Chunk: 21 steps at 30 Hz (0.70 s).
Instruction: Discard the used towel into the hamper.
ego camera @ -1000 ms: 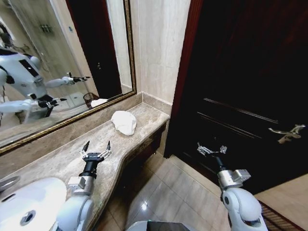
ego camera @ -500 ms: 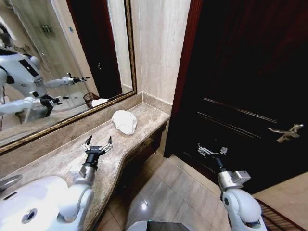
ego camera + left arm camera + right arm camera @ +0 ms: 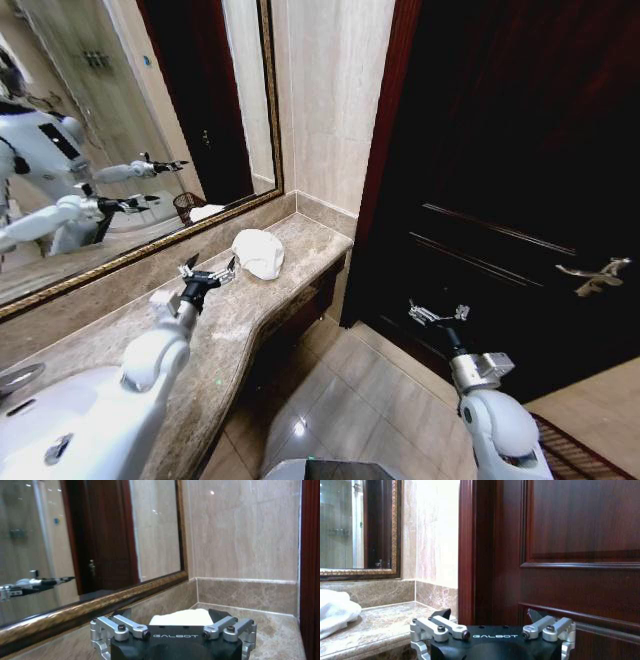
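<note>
Here the left gripper (image 3: 209, 270) hangs well above the counter (image 3: 230, 330), its jaws spread wide and holding nothing, pointed at the towel (image 3: 259, 253). In the left wrist view the towel (image 3: 181, 617) sits centred between the open fingers (image 3: 121, 624), just ahead of them and not yet touched. It lies crumpled on the counter's far end, near the corner where the mirror (image 3: 120, 120) meets the wall. The right gripper (image 3: 435, 314) is parked out over the floor in front of the dark door (image 3: 500, 150), also open and empty.

The step in hand looks like the reach for the towel. To do it well, keep the jaws wide and the line straight, sink the fingertips close to the stone so they get under the folds, and close on the bulk of the cloth rather than a loose edge. The hamper appears as a dark basket reflected in the mirror.
</note>
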Motion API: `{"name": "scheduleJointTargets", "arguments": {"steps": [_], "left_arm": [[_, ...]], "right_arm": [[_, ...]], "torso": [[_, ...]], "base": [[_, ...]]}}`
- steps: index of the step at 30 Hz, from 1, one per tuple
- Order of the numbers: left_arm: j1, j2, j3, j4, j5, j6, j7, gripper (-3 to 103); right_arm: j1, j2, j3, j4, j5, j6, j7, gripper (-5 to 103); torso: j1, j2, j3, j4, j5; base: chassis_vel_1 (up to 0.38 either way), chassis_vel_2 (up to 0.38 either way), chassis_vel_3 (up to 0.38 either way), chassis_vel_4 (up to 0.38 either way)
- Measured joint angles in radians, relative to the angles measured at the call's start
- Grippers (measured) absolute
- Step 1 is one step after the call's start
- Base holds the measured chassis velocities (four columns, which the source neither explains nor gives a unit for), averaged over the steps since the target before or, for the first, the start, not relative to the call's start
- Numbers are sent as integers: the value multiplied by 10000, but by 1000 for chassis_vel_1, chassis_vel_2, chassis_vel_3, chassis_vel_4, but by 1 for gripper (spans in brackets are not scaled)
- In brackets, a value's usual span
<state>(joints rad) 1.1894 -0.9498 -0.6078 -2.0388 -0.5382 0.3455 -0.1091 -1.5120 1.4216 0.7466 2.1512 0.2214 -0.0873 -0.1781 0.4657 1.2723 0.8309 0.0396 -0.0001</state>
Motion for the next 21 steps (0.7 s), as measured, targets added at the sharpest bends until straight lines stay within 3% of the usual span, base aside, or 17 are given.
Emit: {"name": "scheduleJointTargets", "arguments": {"steps": [4,13,16,20,21], "left_arm": [[-1595,577,1194,1019,-363,90,8,100],[-3825,485,2923,3085,-753,321,-63,100],[-4586,318,3513,3681,-847,613,-316,100],[-5401,-43,4237,3985,-1351,2020,-1401,100],[-5401,-43,4237,3985,-1351,2020,-1401,100]], "right_arm": [[8,44,72,0,-30,-81,133,100],[22,56,206,-127,-49,-152,411,100],[69,66,189,-215,-62,-157,458,100],[187,71,174,-306,-118,-148,559,100],[187,71,174,-306,-118,-148,559,100]], "torso": [[1,0,0,-3,0],[1,-1,1,1,-3],[1,-1,1,-1,3],[1,-1,0,-1,3],[1,-1,0,-1,3]], "base": [[0,0,0,0],[0,0,0,0],[0,0,0,0],[0,0,0,0],[0,0,0,0]]}}
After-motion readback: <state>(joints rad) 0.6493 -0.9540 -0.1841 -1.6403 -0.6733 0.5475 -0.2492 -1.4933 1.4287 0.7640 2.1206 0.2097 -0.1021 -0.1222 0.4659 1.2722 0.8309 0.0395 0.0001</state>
